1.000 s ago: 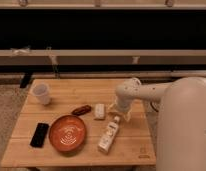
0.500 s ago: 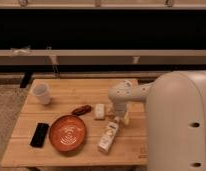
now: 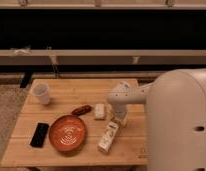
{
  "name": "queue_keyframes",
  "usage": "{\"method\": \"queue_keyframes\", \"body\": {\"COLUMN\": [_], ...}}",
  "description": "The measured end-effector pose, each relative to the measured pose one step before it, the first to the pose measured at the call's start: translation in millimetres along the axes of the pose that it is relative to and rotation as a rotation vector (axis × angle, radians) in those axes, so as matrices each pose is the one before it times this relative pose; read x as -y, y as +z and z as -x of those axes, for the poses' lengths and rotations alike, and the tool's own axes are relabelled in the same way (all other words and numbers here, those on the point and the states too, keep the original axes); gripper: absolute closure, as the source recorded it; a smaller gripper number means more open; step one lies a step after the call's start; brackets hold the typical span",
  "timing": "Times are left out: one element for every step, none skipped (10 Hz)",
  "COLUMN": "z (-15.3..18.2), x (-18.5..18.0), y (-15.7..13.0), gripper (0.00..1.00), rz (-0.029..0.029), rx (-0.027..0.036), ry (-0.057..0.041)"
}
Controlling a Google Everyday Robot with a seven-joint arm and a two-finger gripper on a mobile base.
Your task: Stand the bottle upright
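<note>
While the small white plastic bottle (image 3: 108,138) lies flat, the gripper (image 3: 118,121) sits at its one-o'clock end; its opening cannot be told.

Your arm (image 3: 140,95) comes out of the broad white body (image 3: 178,125) on the right of the view and runs roughly level toward the left. It ends in a rounded wrist joint (image 3: 121,95), where the last link bends sharply and points straight down. Your gripper (image 3: 119,119) hangs directly below that wrist, facing downward, low over the right part of the desk (image 3: 71,92) and just beside the body's near edge.
</note>
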Motion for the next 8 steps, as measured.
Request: {"method": "queue_keyframes", "body": {"z": [-2.24,-3.25,-2.86,-4.32,-4.36,-5.19,-5.78,-6.24], "x": [-1.90,-1.17,-0.81,-0.16,0.51,4.46,3.15,5.36], "y": [-0.98,-0.80,-0.62,-2.40,-5.41,-9.90,-8.88,-6.99], "gripper": [0.67,0.78,0.85,0.95,1.00,1.00,1.00,1.00], "rz": [-0.00883,-0.01114,-0.00686,-0.00910,-0.00527,-0.01018,0.00234,0.00309], "rx": [-0.00785,-0.00733,-0.00507,-0.00860,-0.01217,-0.01709,-0.01845,-0.02415], "ry": [0.01065,0.00891,0.00608,0.00705,0.00045,-0.00458,-0.00876,-0.01493]}}
